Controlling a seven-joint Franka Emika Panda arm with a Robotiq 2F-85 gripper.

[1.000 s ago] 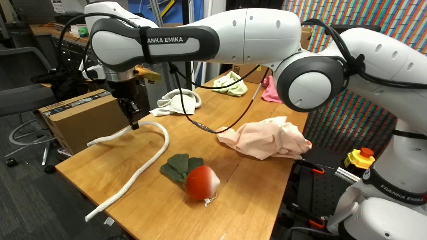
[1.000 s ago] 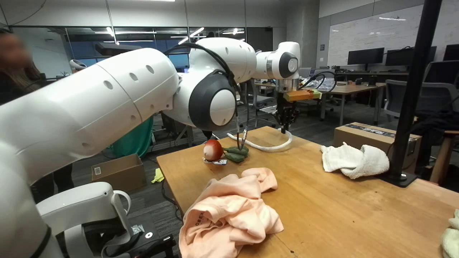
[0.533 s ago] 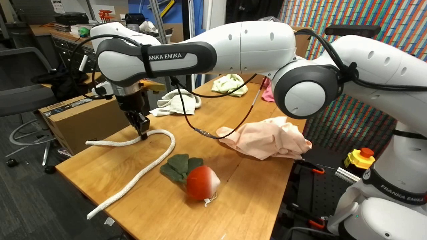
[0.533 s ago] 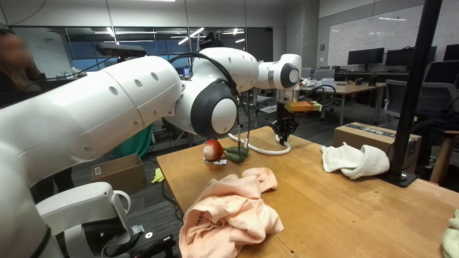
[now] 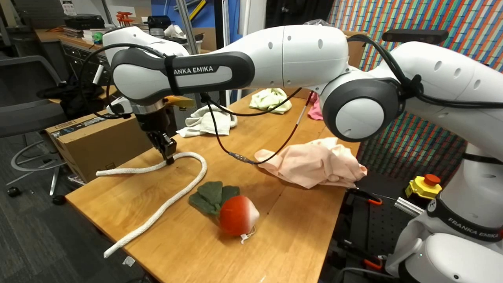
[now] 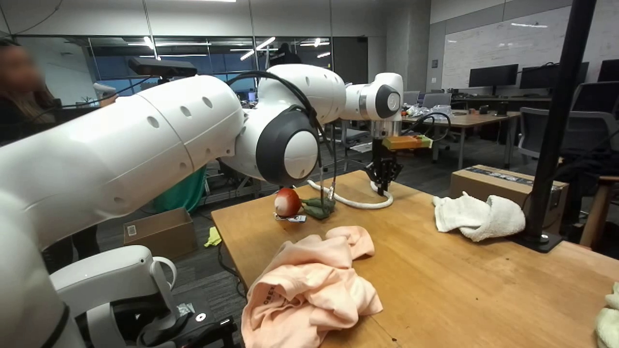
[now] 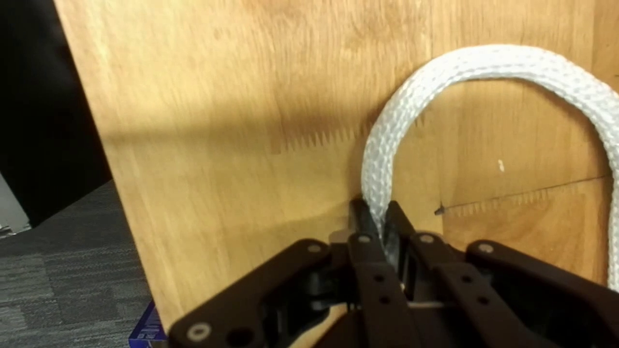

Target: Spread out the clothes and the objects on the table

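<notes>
The white rope [image 7: 503,62] hooks across the surface [image 5: 290,247], one end poking past its edge. The pincer [image 7: 376,210] is almost closed, pinching the rope partway along. Just beside the rope, in both exterior views, lie the red ball [image 5: 235,216] and the dark green leaves [image 5: 211,196] touching it. Apart from the rope are the white cloth [image 5: 210,124] and the crumpled peach cloth [image 5: 314,165]; farther from it, the yellow-green cloth [image 5: 270,102] and the pink cloth [image 5: 315,111], partly hidden by the arm [image 5: 314,57].
</notes>
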